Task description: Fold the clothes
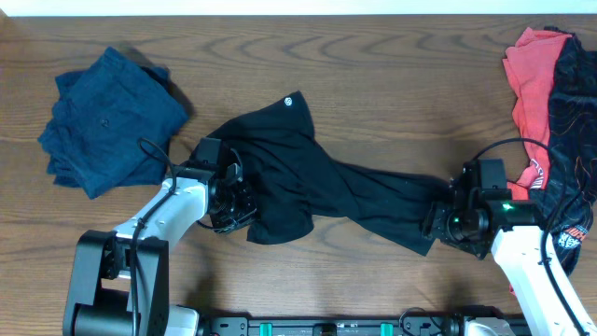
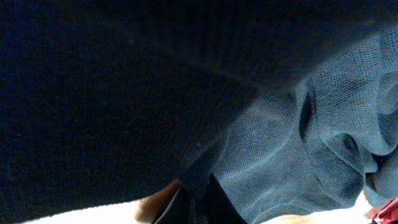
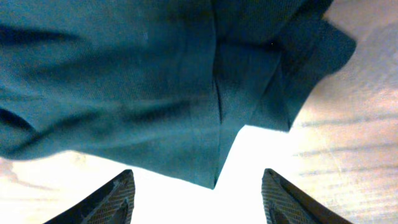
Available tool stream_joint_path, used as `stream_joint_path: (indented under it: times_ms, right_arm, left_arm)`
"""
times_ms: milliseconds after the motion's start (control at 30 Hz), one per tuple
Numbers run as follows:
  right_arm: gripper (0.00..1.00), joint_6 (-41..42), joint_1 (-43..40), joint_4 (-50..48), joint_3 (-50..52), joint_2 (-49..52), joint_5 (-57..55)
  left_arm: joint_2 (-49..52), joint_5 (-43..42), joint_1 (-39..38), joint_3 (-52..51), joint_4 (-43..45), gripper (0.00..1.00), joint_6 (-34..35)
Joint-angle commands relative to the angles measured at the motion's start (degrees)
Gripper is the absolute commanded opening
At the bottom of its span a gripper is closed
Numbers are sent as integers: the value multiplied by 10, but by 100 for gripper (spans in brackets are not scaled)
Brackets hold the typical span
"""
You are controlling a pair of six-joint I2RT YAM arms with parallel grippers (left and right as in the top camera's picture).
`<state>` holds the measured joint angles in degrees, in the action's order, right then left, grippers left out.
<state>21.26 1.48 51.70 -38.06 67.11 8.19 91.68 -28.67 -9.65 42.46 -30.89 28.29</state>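
The left hand (image 1: 241,205) is clamped shut on the edge of the black shirt (image 1: 308,173). The right hand (image 3: 197,180) stands open, holding nothing, with the shirt's hem just ahead of its fingertips.

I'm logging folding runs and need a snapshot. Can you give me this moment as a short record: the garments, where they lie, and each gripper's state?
black shirt: mid-table, rumpled, stretched between the two arms
navy garment: left side, folded into a rough square, untouched
red garment: right edge, seemingly partly under the black printed garment
left gripper: shut on the shirt's left edge
right gripper: open at the shirt's right end, fabric not yet between its fingers
table: wood
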Motion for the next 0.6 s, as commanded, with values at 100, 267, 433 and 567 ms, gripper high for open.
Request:
stream_joint_path:
  times_ms: [100, 267, 433, 567]
  right_arm:
    - [62, 0, 37, 19, 11, 1, 2]
    - [62, 32, 57, 5, 38, 3, 10]
    - [59, 56, 57, 4, 40, 7, 8]
    - [57, 99, 57, 2, 48, 25, 7]
  left_arm:
    - [3, -9, -1, -3, -3, 6, -6]
    - [3, -9, -1, -3, -3, 6, -6]
    - [3, -9, -1, -3, -3, 6, -5]
    - [3, -9, -1, -3, -3, 6, -5]
